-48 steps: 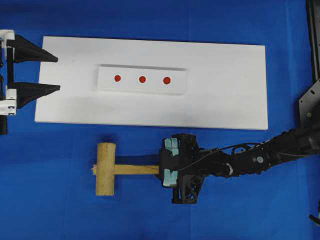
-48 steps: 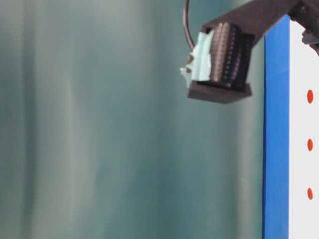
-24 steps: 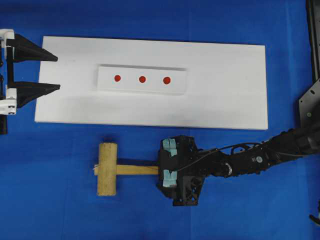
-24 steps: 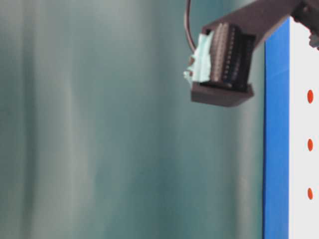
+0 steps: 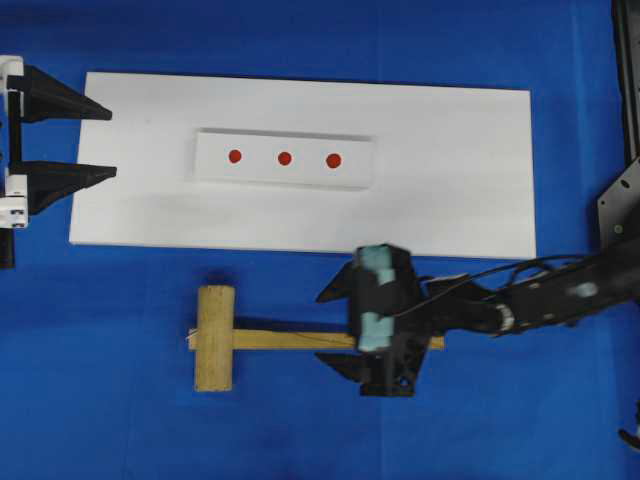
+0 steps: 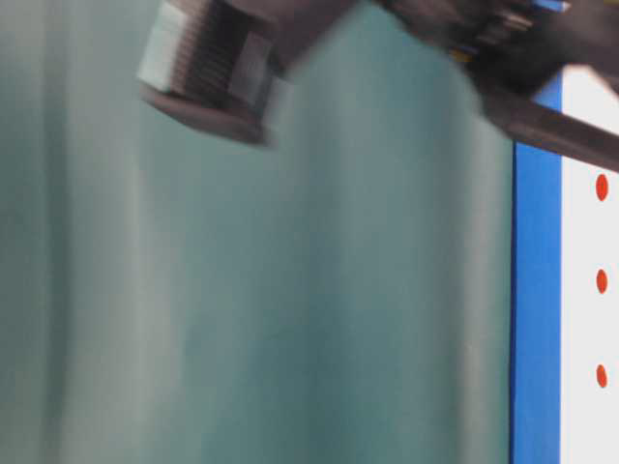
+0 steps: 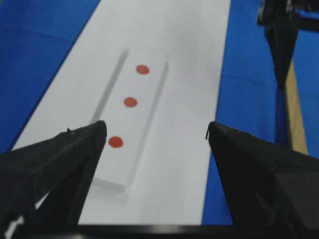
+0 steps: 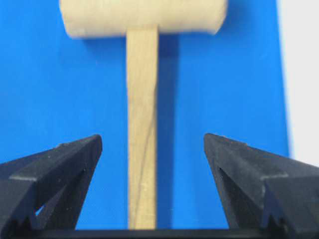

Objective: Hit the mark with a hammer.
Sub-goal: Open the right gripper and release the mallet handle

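Wooden hammer (image 5: 214,338) lies flat on the blue counter (image 5: 100,400), its handle between the right hand's (image 5: 334,327) wide-open, empty fingers.

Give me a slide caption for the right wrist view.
Open right tool straddles the wooden hammer's handle, which lies unheld on blue cloth.

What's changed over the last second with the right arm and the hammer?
The right end effector has opened and let go of the hammer handle; its fingers now stand wide on either side of it, and it has lifted up above the handle. The hammer lies where it was. The left end effector, open, and the white board with three red marks are unchanged.
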Controlling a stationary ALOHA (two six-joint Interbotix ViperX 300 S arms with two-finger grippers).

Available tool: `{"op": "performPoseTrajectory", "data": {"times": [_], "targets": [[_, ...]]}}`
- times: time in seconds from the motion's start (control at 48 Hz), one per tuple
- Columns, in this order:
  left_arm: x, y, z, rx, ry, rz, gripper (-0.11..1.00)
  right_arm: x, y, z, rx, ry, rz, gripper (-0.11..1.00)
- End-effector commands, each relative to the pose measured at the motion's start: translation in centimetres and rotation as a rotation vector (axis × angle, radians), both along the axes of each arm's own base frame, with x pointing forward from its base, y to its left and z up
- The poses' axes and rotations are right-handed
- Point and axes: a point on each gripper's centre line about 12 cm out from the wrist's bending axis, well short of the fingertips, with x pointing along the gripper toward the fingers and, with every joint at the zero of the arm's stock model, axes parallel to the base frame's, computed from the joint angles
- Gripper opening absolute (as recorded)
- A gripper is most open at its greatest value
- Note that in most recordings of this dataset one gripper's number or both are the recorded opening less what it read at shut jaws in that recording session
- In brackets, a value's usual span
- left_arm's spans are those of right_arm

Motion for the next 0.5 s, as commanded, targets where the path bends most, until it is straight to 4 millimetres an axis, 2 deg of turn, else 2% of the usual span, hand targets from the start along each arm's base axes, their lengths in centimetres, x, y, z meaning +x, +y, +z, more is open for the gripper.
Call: {"op": "performPoseTrajectory", "data": {"times": [0.0,0.125,0.479], "targets": [[0.1,0.1,0.5,0.002,-0.015,0.003,0.79,-0.2,-0.8,2.2,-0.018,-0.06,-0.029,0.82],[0.0,0.1,0.6,0.003,-0.02,0.003,0.79,-0.3,-2.9,3.1,-0.06,-0.081,-0.07,0.82],[0.0,0.1,0.5,0.001,-0.018,0.003,0.79,-1.4,-12.9,5.3,-0.085,-0.102,-0.137,0.82]]}}
